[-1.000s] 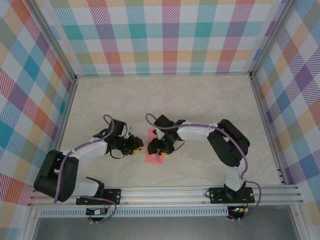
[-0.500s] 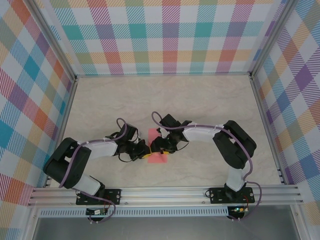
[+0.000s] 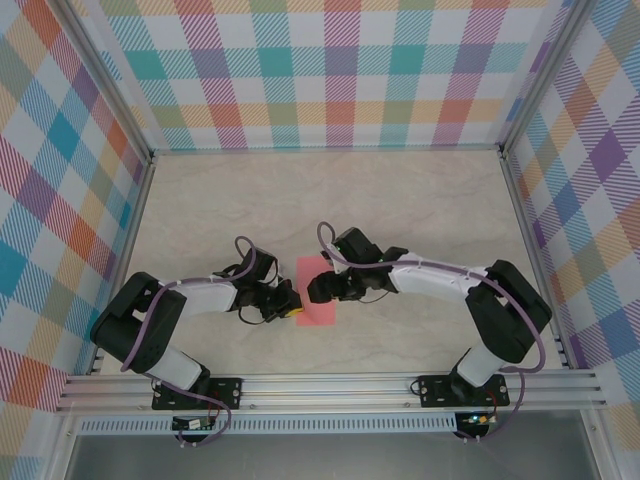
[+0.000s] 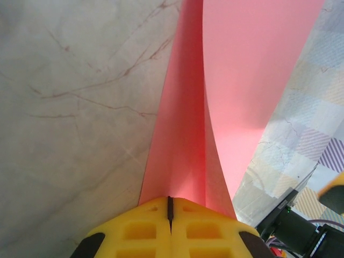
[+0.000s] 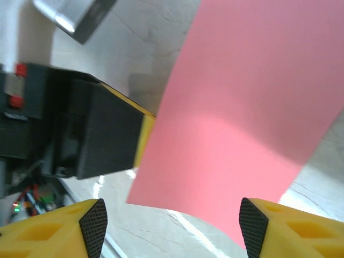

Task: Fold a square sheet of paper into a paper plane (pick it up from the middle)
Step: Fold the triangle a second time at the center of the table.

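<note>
The table [image 3: 400, 200] carries the pink sheet of paper [image 3: 316, 313] near its front middle, between the two arms. The sheet's left edge is raised off the table and pinched in the left gripper [image 4: 170, 207], whose jaws are clenched on that edge. The right gripper [image 5: 169, 226] hovers over the sheet with its jaws released and spread wide. The paper lies beneath them, outside their grip.

The left pincer [image 3: 295, 305] and right pincer [image 3: 314, 291] crowd the square sheet of paper [image 3: 322, 311] — the tabletop [image 3: 330, 200] beyond lies open.
</note>
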You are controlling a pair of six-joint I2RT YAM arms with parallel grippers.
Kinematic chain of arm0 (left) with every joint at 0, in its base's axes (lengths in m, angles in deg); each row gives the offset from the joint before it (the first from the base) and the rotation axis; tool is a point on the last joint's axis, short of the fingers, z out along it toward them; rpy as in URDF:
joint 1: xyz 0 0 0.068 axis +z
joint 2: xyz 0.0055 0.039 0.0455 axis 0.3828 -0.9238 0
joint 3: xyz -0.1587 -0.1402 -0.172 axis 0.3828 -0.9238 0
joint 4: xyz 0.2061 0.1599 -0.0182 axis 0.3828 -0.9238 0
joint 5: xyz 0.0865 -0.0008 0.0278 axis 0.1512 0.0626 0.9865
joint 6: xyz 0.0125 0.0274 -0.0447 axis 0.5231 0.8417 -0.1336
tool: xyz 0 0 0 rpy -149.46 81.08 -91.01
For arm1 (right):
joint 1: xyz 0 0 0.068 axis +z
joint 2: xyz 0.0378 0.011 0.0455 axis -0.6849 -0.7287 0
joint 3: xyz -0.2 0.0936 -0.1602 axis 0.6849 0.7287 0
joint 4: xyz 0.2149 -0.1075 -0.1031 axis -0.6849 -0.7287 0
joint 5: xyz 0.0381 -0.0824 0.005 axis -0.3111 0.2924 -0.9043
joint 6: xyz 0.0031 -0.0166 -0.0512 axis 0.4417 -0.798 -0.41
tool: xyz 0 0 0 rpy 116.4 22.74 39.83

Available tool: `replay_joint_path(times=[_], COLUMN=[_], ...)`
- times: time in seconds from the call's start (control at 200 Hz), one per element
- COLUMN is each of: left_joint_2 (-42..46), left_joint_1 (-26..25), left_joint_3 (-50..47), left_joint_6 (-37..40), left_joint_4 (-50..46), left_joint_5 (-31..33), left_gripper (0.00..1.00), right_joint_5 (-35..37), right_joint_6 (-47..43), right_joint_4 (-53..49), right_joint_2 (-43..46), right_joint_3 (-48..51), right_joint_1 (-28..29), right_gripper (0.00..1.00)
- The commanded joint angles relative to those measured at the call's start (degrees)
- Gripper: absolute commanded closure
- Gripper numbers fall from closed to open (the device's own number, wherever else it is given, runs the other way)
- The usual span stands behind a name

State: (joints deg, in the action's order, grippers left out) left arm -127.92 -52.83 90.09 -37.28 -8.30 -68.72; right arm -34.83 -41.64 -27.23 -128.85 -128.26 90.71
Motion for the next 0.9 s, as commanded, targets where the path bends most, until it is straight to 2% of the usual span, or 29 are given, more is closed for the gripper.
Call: replay_joint_path(times=[0.0,0.16,0.27,0.455,0.895], left_joint_2=[0.7,0.4,0.0,-0.1,0.1], left_joint_1=[-0.9,-0.9,-0.9,-1.0,-1.0], left_joint_3=[0.9,1.8,2.2,2.5,2.8], left_joint_6=[0.3,0.1,0.0,0.0,0.1], left_joint_4=[0.5,0.2,0.1,-0.5,-0.8], left_joint_5=[-1.5,-1.5,-1.3,-0.9,-0.9], left_gripper=[0.94,0.94,0.95,0.95,0.95], right_joint_5=[3.6,4.8,5.7,6.3,14.9], right_joint_6=[-6.7,-9.3,-9.9,-9.6,-7.5], right_joint_4=[-0.2,1.8,2.2,3.1,2.6], right_joint_2=[2.1,1.5,-0.4,-2.7,-1.6], right_joint_3=[1.1,0.4,-0.8,-1.7,-1.9], right_joint_1=[2.4,5.8,7.3,7.7,7.5], right_gripper=[0.33,0.35,0.41,0.54,0.85])
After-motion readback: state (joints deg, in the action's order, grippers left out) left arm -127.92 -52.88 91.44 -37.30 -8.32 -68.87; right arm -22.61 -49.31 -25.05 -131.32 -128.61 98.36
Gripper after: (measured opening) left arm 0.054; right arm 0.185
